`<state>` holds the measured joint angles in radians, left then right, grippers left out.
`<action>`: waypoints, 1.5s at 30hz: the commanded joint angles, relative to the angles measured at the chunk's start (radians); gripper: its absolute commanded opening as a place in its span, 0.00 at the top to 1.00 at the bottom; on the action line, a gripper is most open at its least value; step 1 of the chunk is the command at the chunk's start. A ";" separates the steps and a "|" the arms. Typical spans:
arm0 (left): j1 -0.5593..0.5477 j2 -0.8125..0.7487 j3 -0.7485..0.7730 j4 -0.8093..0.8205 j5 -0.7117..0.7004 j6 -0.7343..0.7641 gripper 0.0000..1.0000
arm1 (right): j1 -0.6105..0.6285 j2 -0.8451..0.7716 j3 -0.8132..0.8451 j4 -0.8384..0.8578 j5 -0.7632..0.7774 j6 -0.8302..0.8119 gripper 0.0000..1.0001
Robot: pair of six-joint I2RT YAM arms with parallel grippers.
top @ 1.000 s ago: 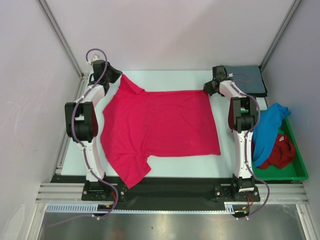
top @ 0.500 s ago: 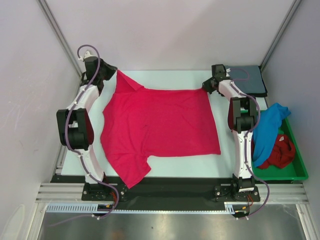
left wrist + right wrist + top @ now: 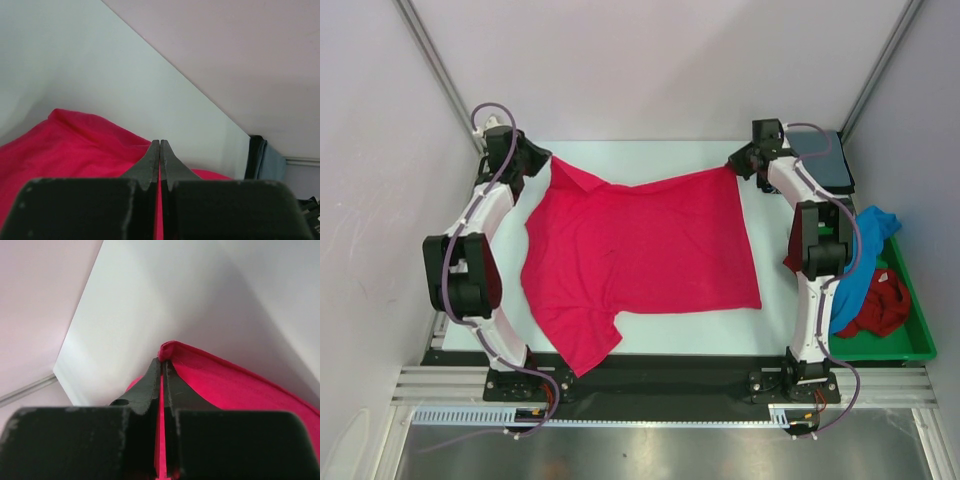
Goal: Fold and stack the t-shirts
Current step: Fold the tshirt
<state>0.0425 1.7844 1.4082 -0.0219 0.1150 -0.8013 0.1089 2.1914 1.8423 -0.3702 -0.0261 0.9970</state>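
A bright pink-red t-shirt (image 3: 635, 255) lies spread over the white table, its far edge lifted and sagging in the middle. My left gripper (image 3: 548, 160) is shut on the shirt's far left corner, and red cloth (image 3: 75, 145) shows between its closed fingers (image 3: 150, 162). At the far right corner my right gripper (image 3: 734, 167) is shut on the hem (image 3: 220, 375). A grey-blue t-shirt (image 3: 825, 160) lies folded at the back right. A bright blue t-shirt (image 3: 860, 255) and a darker red t-shirt (image 3: 880, 305) lie heaped in the green tray (image 3: 905, 345).
The green tray stands along the table's right edge beside the right arm. White walls with metal frame bars (image 3: 435, 70) close in the back and sides. The near sleeve (image 3: 582, 350) hangs over the black front rail.
Both grippers have risen with the shirt's far corners. The far edge, mostly flat a second ago, now hangs lifted between them.
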 commanded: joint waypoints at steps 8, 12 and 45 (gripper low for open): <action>0.028 -0.204 -0.098 -0.056 -0.008 0.036 1.00 | -0.006 -0.159 -0.187 0.042 -0.041 -0.027 1.00; 0.030 -0.284 -0.188 -0.072 -0.003 0.045 1.00 | -0.003 -0.199 -0.264 0.062 -0.055 -0.031 1.00; 0.091 -0.657 -0.589 -0.220 0.018 0.114 1.00 | 0.015 -0.446 -0.627 0.080 -0.035 -0.095 1.00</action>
<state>0.1276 1.1515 0.8589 -0.2348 0.1013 -0.7059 0.1200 1.8099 1.2335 -0.3138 -0.0853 0.9199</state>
